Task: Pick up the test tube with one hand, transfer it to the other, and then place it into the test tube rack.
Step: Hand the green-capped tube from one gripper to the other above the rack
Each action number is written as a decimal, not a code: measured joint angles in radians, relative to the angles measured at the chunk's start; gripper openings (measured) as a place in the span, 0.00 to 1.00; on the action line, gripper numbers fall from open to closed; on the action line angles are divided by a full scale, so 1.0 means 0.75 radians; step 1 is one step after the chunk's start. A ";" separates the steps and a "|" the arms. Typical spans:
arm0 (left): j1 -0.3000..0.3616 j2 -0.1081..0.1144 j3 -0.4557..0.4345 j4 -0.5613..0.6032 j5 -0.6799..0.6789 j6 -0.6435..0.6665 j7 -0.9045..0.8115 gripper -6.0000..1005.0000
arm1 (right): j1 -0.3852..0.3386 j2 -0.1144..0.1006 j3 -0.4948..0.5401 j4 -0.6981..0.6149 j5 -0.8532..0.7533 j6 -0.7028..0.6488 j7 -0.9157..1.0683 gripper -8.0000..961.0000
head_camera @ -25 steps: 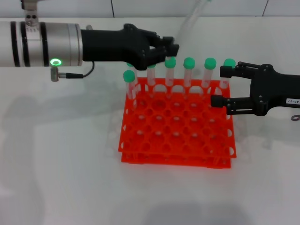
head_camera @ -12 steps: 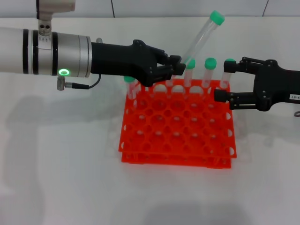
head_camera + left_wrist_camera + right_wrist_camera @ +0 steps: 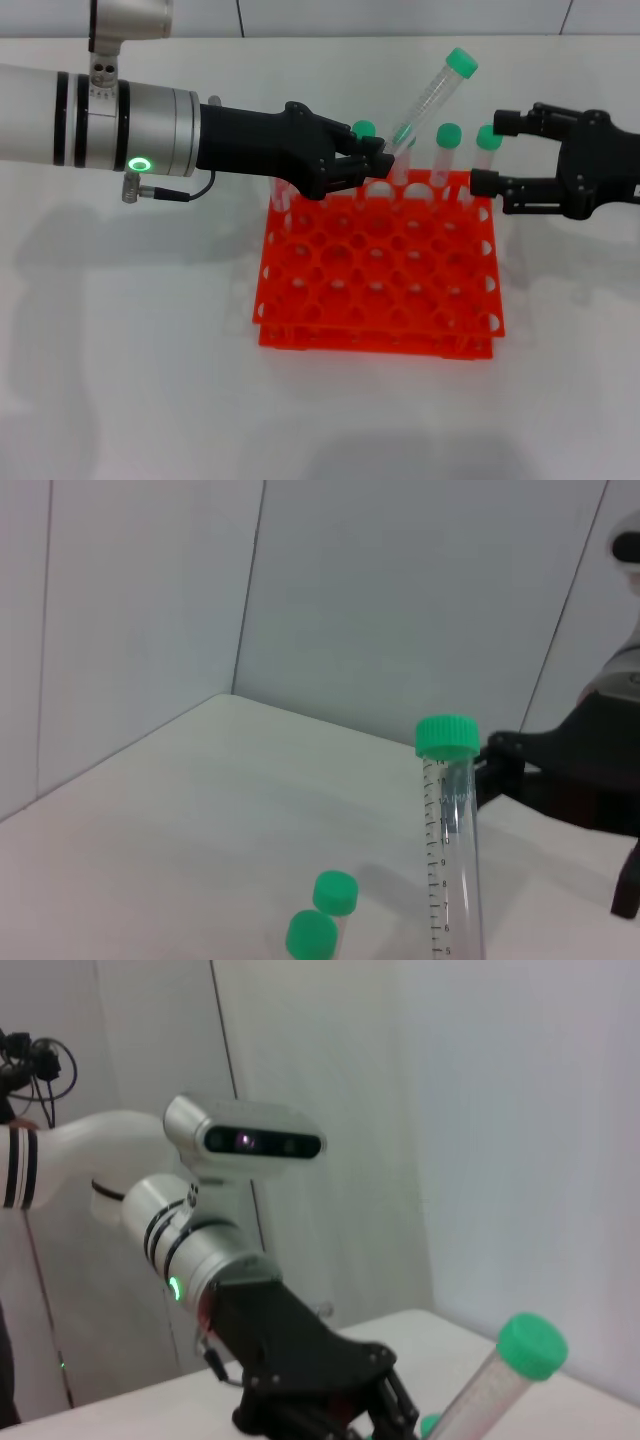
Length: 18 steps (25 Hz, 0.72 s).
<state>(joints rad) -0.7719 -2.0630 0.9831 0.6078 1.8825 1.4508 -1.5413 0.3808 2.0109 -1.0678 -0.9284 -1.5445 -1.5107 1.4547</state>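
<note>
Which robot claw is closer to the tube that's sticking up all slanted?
The left claw. It is shut on the test tube, gripping its lower part above the test tube rack. The right claw waits open off to the tube's right, not touching it.

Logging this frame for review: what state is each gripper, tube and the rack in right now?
Left gripper: shut on the test tube.
Test tube: capped, tilted, lifted clear of the rack.
Right gripper: open, empty, beside the rack's far right corner.
Rack: flat on the table, mostly empty holes.
Other tubes: capped, upright in the back row.
</note>
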 joint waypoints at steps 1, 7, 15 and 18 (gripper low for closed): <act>0.000 0.000 0.000 0.001 0.000 0.001 0.001 0.19 | -0.001 0.000 0.002 -0.002 0.008 -0.002 0.001 0.88; 0.000 -0.002 0.002 0.000 -0.001 0.002 0.006 0.19 | -0.001 -0.002 0.007 -0.025 0.055 -0.012 0.014 0.87; 0.000 -0.014 0.002 0.003 0.005 0.004 0.007 0.19 | 0.008 0.001 0.009 -0.038 0.078 -0.010 0.036 0.85; 0.000 -0.015 0.004 0.004 0.002 0.005 0.007 0.19 | 0.010 0.001 0.013 -0.032 0.093 -0.003 0.037 0.85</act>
<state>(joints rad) -0.7717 -2.0739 0.9858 0.6107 1.8837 1.4546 -1.5360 0.3882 2.0114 -1.0579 -0.9522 -1.4745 -1.5132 1.4823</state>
